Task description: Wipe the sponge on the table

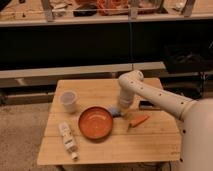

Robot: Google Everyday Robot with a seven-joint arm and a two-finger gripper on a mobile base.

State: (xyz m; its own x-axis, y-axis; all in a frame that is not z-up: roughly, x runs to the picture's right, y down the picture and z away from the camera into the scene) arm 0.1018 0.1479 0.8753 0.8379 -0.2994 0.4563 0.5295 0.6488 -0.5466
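Note:
The light-blue sponge [115, 111] lies on the wooden slatted table [150, 142], touching the right rim of the orange bowl [95, 122]. My gripper [122, 106] points straight down at the end of the white arm. It sits right over the sponge's right end and hides part of it. The arm reaches in from the lower right.
An orange carrot [138, 120] lies just right of the sponge. A black flat bar [149, 105] sits behind the arm near the right edge. A white cup [68, 101] stands at the left and a white bottle [67, 140] lies front left. A grey shelf [60, 71] runs behind the table.

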